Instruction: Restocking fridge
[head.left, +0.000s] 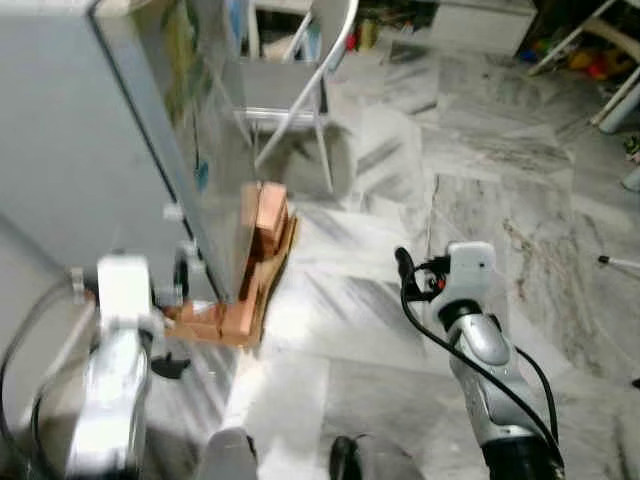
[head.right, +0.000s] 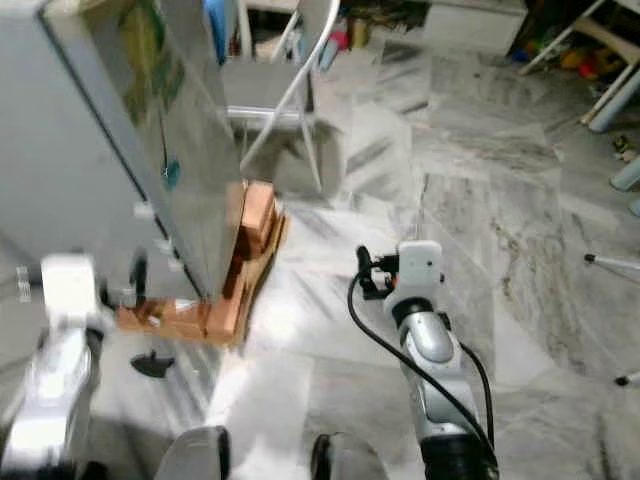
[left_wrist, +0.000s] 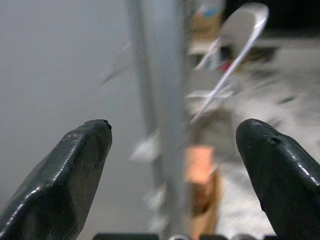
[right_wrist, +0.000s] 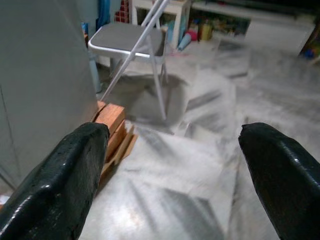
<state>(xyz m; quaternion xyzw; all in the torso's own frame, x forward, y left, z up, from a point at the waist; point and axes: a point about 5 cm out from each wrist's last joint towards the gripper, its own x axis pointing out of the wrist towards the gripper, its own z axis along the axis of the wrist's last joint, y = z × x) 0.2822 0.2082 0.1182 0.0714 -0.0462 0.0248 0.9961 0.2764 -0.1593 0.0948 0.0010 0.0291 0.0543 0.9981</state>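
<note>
Left wrist view puts the fridge's (left_wrist: 155, 100) grey front corner edge straight between my left gripper's (left_wrist: 172, 150) black fingers, which are spread wide and hold nothing. From the head camera I see the fridge (head.left: 90, 150) close on my left, standing on wooden blocks (head.left: 255, 275), with my left gripper (head.left: 125, 285) raised near its lower corner. My right gripper (right_wrist: 172, 165) is also spread and empty, out over the marble floor (head.left: 400, 330) and well apart from the fridge.

As I judge it, the step is reaching the door to open it. I should square up to the front face first, then bring the left fingers onto the door edge slowly, because the picture is smeared while I move.

I cannot find a handle or seam, nor anything to restock with. A folding chair (right_wrist: 132, 42) stands behind.
</note>
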